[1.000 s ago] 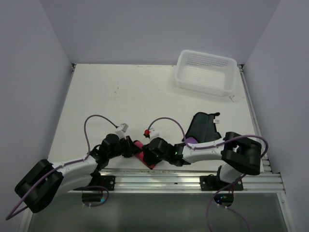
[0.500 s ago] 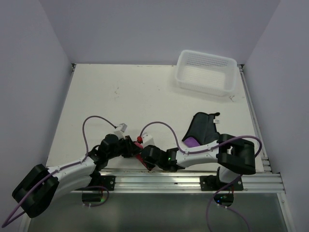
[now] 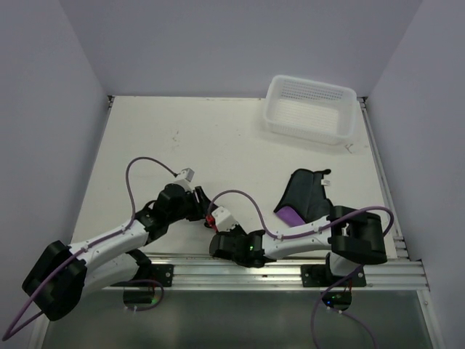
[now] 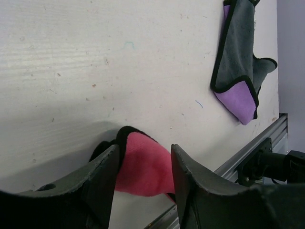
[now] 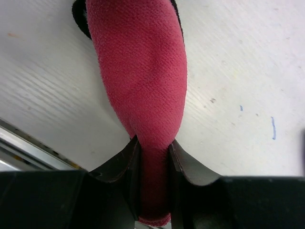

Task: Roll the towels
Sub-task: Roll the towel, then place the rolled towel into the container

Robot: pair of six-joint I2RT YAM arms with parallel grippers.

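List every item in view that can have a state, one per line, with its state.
Pink towel: loosely folded, lying on the table, one end clamped.
Purple towel: loosely folded, not rolled, untouched.
Basket: upright, nothing visible inside.
Right gripper: shut on the pink towel.
Left gripper: open, jaws astride the pink towel.

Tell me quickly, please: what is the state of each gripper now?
Left gripper: open, fingers on either side of the pink-red towel, not clamping it.
Right gripper: closed on the pink-red towel.
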